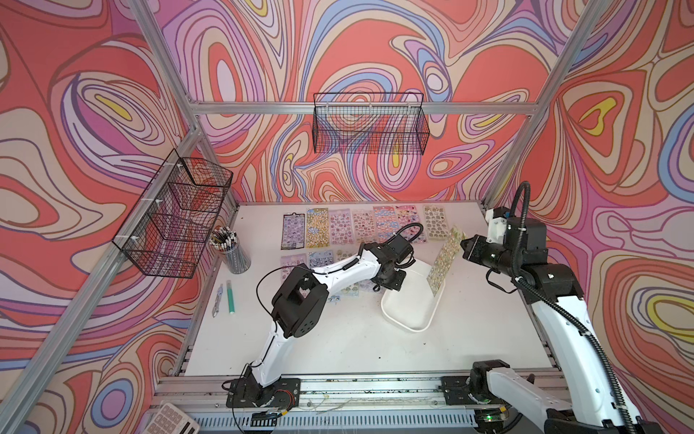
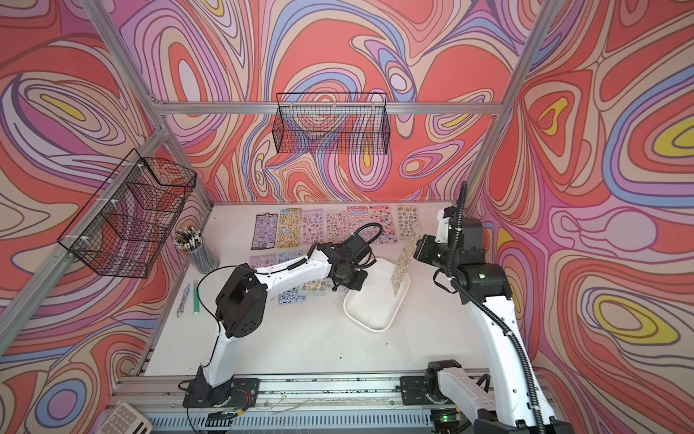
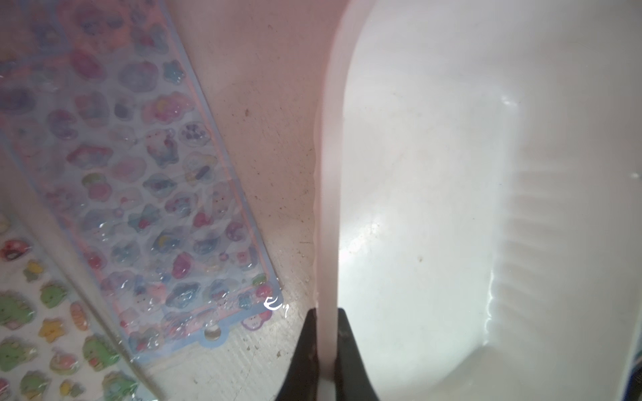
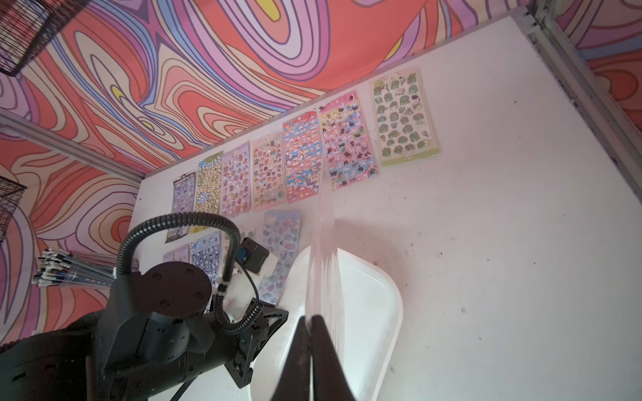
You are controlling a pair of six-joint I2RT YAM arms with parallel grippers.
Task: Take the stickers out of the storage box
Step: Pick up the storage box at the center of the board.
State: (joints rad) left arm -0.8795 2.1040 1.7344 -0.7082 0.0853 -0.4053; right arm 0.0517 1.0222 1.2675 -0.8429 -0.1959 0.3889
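Storage box: shallow glossy white plastic tray, rounded corners, near table centre, askew to its edges. Left claw clenched on box rim. Right claw pinching yellow-green sheet, upright over box's right side. Other stickers flat in rows along far edge. Near half of table open.
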